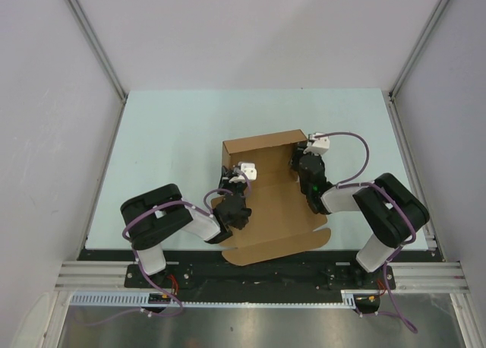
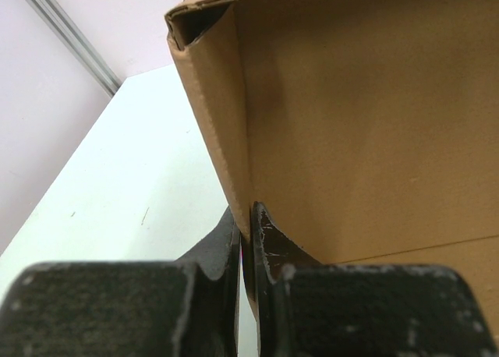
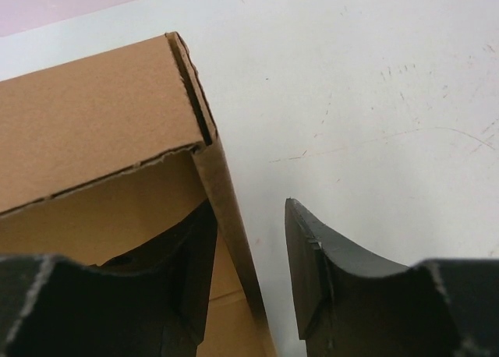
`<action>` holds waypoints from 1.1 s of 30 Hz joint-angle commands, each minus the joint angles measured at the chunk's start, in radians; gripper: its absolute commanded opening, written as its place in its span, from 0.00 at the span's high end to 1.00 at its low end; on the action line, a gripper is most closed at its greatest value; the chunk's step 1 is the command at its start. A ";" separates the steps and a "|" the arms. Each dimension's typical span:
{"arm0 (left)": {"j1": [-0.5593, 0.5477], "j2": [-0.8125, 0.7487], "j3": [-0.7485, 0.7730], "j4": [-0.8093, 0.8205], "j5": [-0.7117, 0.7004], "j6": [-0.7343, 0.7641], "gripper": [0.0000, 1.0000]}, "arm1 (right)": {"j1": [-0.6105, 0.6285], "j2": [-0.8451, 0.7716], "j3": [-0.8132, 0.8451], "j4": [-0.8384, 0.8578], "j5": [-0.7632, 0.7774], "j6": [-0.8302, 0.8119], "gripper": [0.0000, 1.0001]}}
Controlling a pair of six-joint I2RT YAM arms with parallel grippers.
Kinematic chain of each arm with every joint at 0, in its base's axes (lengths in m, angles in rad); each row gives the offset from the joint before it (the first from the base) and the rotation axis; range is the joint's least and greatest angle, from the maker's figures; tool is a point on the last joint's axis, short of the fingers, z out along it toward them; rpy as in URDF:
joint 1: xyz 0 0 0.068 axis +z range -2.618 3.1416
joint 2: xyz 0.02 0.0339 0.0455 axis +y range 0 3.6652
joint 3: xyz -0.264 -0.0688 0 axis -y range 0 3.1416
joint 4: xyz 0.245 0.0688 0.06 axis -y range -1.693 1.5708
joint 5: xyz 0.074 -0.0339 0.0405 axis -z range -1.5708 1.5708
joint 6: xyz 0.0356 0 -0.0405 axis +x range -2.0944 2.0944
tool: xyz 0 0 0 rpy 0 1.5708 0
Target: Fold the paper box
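The paper box (image 1: 277,211) is plain brown cardboard, half raised in the middle of the table, with its far wall and side walls standing and a flap lying flat toward the arm bases. My left gripper (image 1: 230,179) is shut on the box's left side wall (image 2: 226,131), pinching its free edge between both fingers (image 2: 248,240). My right gripper (image 1: 296,164) is open and straddles the right side wall (image 3: 234,217): one finger sits inside the box against the wall, while the other finger (image 3: 312,248) hangs outside over the table with a gap to the cardboard.
The box rests on a pale green-white table (image 1: 175,150) enclosed by white walls with aluminium posts (image 1: 95,44) at the back corners. A metal rail (image 1: 258,276) runs along the near edge by the arm bases. The flat front flap (image 1: 281,245) reaches nearly to that edge.
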 commanded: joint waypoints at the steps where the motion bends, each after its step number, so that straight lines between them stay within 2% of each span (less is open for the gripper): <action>1: -0.019 0.001 0.012 0.369 -0.001 0.070 1.00 | 0.002 -0.021 0.032 -0.030 0.011 0.026 0.55; 13: -0.019 0.004 0.013 0.367 -0.004 0.075 1.00 | 0.014 0.001 0.013 -0.089 0.004 0.038 0.59; 18: -0.019 0.001 0.015 0.369 -0.008 0.075 1.00 | 0.014 0.018 0.013 -0.119 -0.005 0.043 0.69; 21: -0.019 0.003 0.015 0.369 -0.010 0.073 1.00 | 0.014 0.025 0.013 -0.135 -0.005 0.054 0.86; 22: -0.019 0.004 0.016 0.369 -0.010 0.075 1.00 | 0.016 0.025 0.013 -0.145 -0.002 0.060 0.96; 24: -0.019 0.004 0.018 0.369 -0.014 0.078 1.00 | 0.021 0.022 0.012 -0.152 0.007 0.063 1.00; 33: -0.030 -0.010 0.023 0.369 -0.019 0.099 0.99 | 0.053 -0.031 0.012 -0.200 0.079 0.063 1.00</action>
